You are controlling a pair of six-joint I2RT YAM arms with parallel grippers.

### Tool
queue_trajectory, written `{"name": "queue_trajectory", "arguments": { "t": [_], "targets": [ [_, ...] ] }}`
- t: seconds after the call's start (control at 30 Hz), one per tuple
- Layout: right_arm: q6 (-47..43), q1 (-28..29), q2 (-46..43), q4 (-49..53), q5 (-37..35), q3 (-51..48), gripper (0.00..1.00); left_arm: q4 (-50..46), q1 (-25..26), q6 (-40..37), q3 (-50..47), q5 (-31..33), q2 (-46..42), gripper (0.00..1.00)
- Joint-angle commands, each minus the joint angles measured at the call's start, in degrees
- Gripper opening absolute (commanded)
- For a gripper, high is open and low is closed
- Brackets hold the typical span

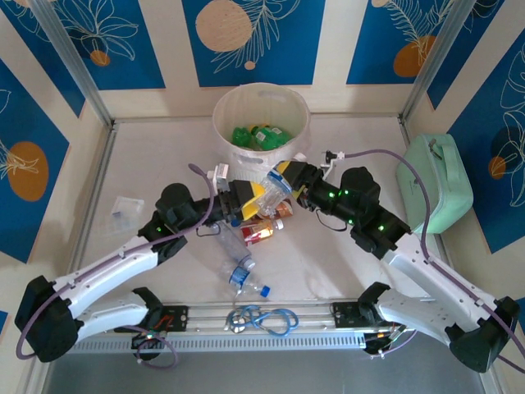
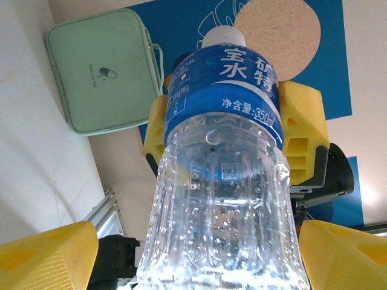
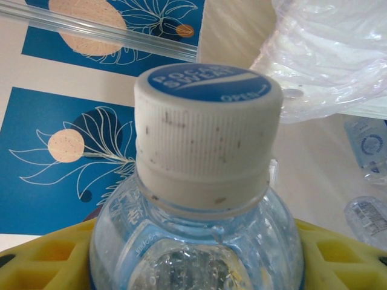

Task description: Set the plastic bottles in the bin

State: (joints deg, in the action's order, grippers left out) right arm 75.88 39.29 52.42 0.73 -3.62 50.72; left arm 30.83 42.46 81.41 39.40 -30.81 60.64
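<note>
At the lower middle of the top view, loose bottles (image 1: pixel 244 269) lie on the table, not yet collected. Just above, at mid-frame, both arms meet at one clear bottle (image 1: pixel 276 187). The right pincer (image 1: pixel 289 176) clamps its blue label. The left pincer (image 1: pixel 246 199) stands spread around its lower body, a gap showing on one side. This looks like a hand-over. Next, the right arm should let go of the bottle, leaving it to the left.
</note>
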Motion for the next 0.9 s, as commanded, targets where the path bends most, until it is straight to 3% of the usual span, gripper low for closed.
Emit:
{"name": "queue_trajectory", "arguments": {
  "t": [0.0,0.3,0.87],
  "targets": [
    [1.07,-0.01,-0.44,-3.37,0.89,-0.93,0.58,6.35,0.91,1.53,-0.70,0.40,0.94,0.83],
    [1.32,0.13,-0.57,-3.59,0.50,-1.76,0.58,12.35,1.73,4.05,-2.46,0.48,2.51,0.78],
    [0.51,0.79,-2.38,-0.10,-1.48,-2.30,0.59,13.09,1.67,3.85,-2.78,0.75,2.84,0.60]
  ]
}}
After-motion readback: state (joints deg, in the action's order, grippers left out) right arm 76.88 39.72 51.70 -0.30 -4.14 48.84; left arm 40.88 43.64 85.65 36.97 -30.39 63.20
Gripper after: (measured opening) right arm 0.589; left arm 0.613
